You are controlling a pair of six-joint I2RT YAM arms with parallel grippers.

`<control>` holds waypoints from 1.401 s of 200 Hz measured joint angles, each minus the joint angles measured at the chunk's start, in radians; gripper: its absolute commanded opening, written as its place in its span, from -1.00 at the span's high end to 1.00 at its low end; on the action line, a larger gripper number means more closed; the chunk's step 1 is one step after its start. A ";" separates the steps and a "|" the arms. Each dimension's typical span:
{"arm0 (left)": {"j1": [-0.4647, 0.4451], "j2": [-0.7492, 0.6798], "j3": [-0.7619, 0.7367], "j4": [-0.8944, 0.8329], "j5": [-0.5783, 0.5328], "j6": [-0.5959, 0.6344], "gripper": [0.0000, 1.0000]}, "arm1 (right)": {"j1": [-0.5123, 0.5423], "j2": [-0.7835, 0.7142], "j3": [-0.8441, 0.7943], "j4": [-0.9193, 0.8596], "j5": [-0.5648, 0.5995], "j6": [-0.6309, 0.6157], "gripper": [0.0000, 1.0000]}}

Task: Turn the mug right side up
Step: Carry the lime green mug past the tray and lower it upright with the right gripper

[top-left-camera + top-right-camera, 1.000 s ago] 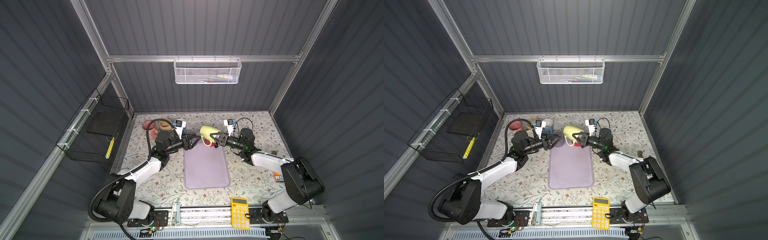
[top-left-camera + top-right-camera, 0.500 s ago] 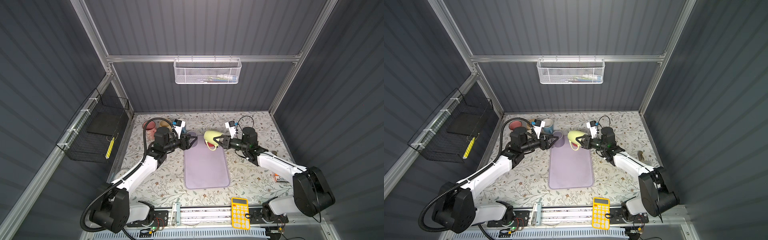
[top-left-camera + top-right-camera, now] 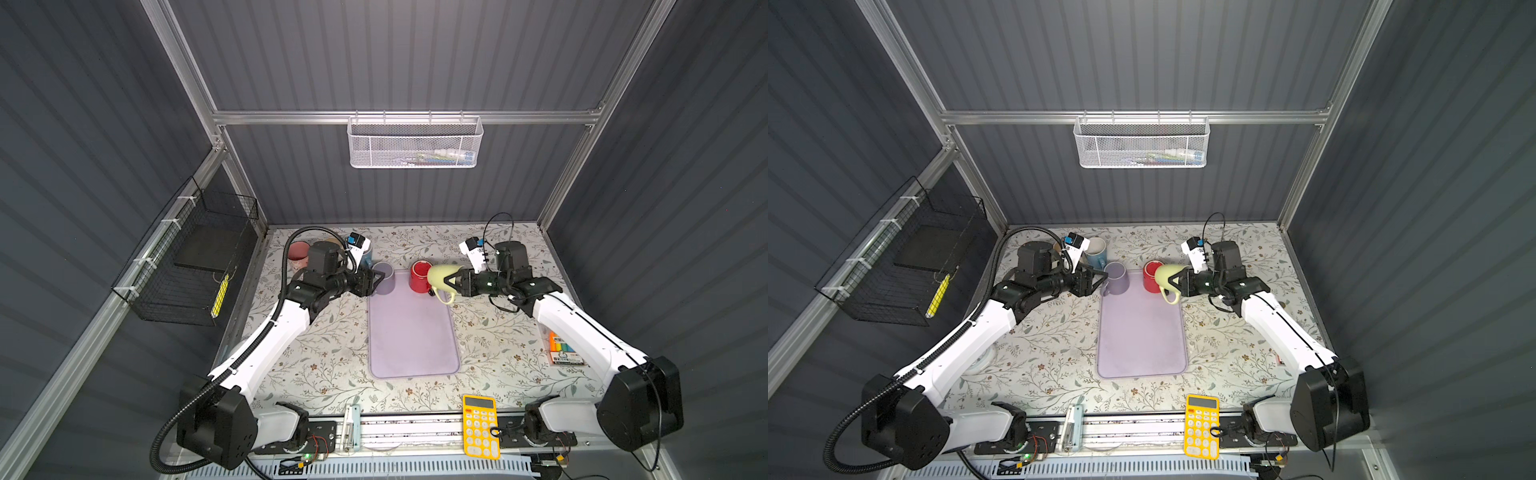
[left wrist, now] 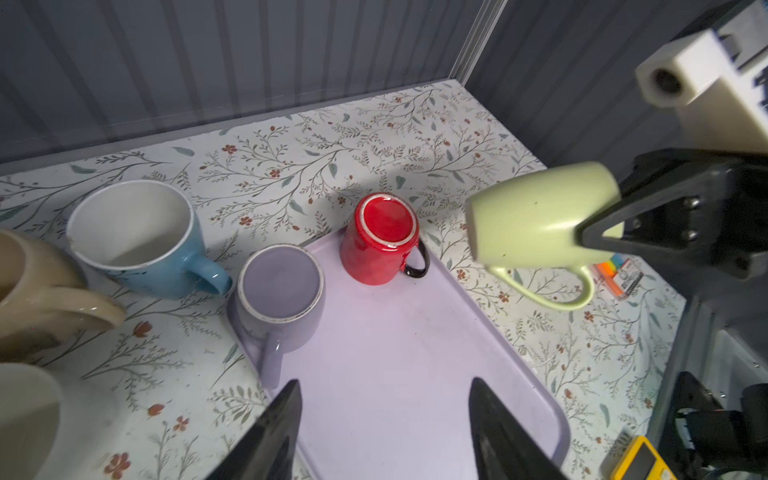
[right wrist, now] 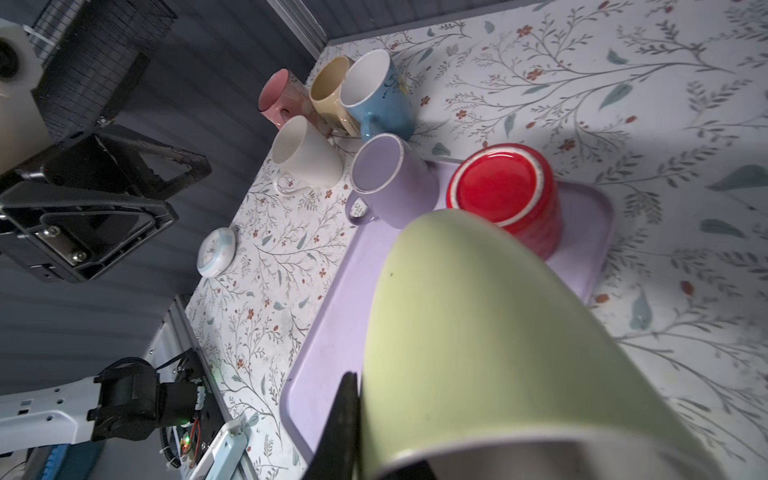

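Observation:
My right gripper (image 3: 451, 282) is shut on the rim of a light green mug (image 3: 439, 276), one finger outside the wall (image 5: 348, 386). The green mug (image 4: 536, 216) hangs on its side above the right back corner of the lilac tray (image 3: 411, 340), base toward the left, handle hanging down. A red mug (image 3: 419, 275) and a purple mug (image 3: 383, 276) stand upside down at the tray's back edge. My left gripper (image 3: 376, 280) is open and empty, just left of the purple mug (image 4: 282, 282), over the tray (image 4: 386, 415).
Upright mugs cluster at the back left: blue (image 4: 137, 237), beige (image 4: 33, 286), pink (image 3: 298, 253) and white (image 5: 305, 158). A small round white timer (image 5: 216, 251) lies left of the tray. A yellow calculator (image 3: 480, 426) lies at the front edge, a marker pack (image 3: 565, 349) at the right.
My right gripper has carried the green mug to the right, uncovering the red mug behind it. My left gripper has drawn back slightly to the left, still open.

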 measured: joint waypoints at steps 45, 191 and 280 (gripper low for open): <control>0.000 -0.011 -0.024 -0.059 -0.058 0.071 -0.27 | -0.025 0.018 0.111 -0.235 0.109 -0.100 1.00; 0.000 -0.052 -0.107 -0.058 -0.078 0.119 -0.26 | -0.092 0.444 0.580 -0.591 0.404 -0.316 1.00; 0.000 -0.052 -0.108 -0.057 -0.080 0.130 -0.25 | -0.124 0.736 0.874 -0.680 0.462 -0.396 1.00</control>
